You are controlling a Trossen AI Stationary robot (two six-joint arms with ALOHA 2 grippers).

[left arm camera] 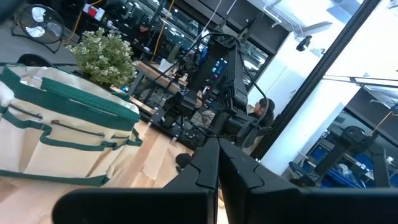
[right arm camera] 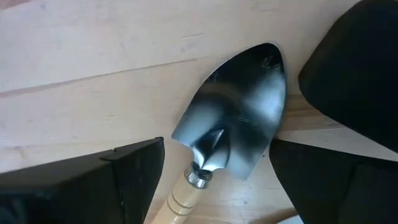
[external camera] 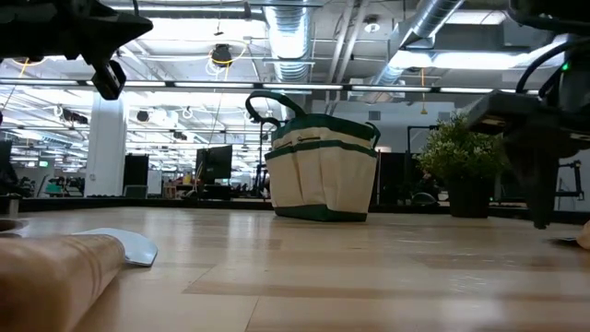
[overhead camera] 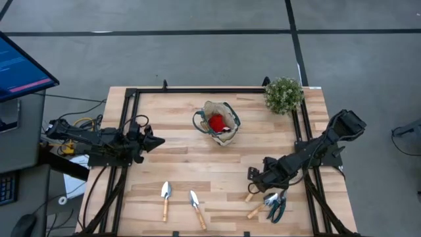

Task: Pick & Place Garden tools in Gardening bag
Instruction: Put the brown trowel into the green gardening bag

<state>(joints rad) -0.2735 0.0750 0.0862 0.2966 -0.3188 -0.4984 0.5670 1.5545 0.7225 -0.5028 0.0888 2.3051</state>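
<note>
Hovering low over a trowel (right arm camera: 239, 118), the right gripper (right arm camera: 217, 165) has its fingers wide apart and holds nothing; the blade lies between them, probably so they can close on it. This trowel lies well apart from the gardening bag (overhead camera: 219, 122), near the shears (overhead camera: 275, 205). The left gripper (overhead camera: 152, 141) waits closed and empty, beside the bag.

A: Arms look like?
B: Both matte black, jointed, angular. Left arm (overhead camera: 99, 141) w/ yellow + black cables at base.
A: Right tool (right arm camera: 217, 162)?
B: Chunky dark fingers (right arm camera: 93, 186), flat-faced.
</note>
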